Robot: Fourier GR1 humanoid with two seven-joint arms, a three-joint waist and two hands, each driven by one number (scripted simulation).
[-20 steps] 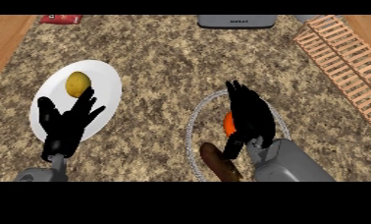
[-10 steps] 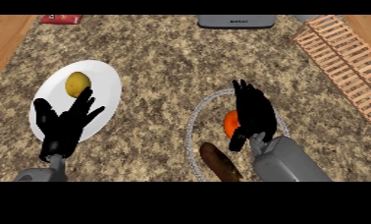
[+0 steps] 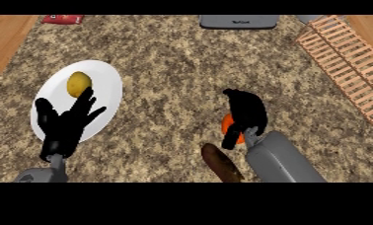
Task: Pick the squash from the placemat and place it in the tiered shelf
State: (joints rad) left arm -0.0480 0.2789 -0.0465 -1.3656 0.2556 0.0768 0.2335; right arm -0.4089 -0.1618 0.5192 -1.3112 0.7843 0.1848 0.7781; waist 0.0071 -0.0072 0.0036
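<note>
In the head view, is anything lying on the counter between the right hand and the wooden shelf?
No. In the head view, only bare speckled counter separates the right hand from the wooden tiered shelf at the upper right.

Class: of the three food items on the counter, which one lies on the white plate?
The yellow one, lying on the white plate beside the left hand; the orange item and brown item lie by the right hand.
</note>
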